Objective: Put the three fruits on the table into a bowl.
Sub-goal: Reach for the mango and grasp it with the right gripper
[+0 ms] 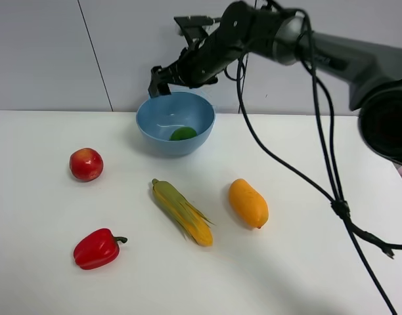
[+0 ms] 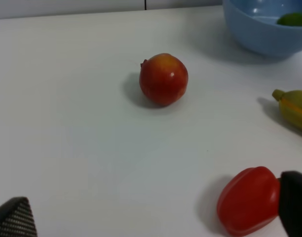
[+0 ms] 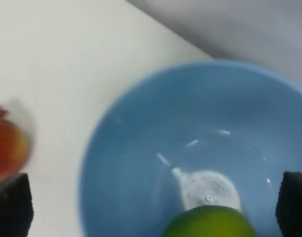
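The light blue bowl [image 1: 163, 139] stands at the back of the white table [image 1: 37, 282]. The green lime [image 1: 182, 133] lies inside it. My right gripper [image 1: 160, 84] hovers open and empty over the bowl's far left rim. Its wrist view looks down into the bowl [image 3: 131, 163] onto the lime [image 3: 210, 223]. The red apple [image 1: 86, 164] sits at the left and the orange-yellow mango [image 1: 248, 203] right of centre. My left gripper [image 2: 153, 217] is open and empty, high over the table, short of the apple [image 2: 163, 79]. It is out of the high view.
A corn cob [image 1: 182, 212] lies mid-table between apple and mango. A red bell pepper [image 1: 96, 249] lies front left, close by the left gripper's finger [image 2: 294, 207]. The right arm's black cable [image 1: 339, 210] hangs over the table's right side.
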Controlling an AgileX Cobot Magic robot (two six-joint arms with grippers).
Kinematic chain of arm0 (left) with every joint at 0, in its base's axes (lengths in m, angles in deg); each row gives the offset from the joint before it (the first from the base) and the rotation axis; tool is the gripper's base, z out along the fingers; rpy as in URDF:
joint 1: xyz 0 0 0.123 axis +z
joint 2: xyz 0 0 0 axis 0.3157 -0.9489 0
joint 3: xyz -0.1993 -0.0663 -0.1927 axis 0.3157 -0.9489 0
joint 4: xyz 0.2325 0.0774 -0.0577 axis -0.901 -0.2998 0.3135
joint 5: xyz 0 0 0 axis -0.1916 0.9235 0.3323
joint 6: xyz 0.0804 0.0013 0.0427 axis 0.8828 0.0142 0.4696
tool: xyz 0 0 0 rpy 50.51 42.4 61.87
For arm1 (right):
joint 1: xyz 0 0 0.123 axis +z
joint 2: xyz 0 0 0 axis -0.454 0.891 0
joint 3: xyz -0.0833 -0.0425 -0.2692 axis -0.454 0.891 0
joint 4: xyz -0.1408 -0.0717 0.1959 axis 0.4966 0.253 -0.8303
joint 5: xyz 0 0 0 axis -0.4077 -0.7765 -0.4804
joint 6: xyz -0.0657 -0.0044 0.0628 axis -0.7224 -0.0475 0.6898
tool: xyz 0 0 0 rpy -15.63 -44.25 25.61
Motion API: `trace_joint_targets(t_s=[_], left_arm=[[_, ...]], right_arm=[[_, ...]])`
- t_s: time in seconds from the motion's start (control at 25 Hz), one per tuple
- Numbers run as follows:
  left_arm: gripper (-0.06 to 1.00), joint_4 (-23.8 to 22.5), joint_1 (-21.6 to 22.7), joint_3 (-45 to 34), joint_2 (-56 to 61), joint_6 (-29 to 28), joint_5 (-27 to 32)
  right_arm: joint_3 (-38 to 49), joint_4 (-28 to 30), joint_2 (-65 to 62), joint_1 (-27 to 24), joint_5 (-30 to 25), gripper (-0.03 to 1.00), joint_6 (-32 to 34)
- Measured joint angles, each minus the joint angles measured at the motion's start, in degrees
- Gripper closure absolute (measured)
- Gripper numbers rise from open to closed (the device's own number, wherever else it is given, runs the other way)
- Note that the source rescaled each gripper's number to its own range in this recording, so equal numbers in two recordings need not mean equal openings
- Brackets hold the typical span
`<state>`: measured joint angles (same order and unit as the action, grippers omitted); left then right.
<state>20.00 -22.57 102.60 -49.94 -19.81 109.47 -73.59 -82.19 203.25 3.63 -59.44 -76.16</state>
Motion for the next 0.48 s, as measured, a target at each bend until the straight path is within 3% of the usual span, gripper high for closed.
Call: trace_joint_targets(t_s=[0.16,0.48], left_arm=[[-0.06,0.0,0.0,0.0,0.0,0.0,0.0],[-0.06,0.0,0.0,0.0,0.0,0.0,0.0]], right_arm=[[5.67,5.39,-9.33,0.48,-1.55,-0.02,4.16],[30.59,9.84,-23.85,0.48,-1.75,-0.02,11.18]])
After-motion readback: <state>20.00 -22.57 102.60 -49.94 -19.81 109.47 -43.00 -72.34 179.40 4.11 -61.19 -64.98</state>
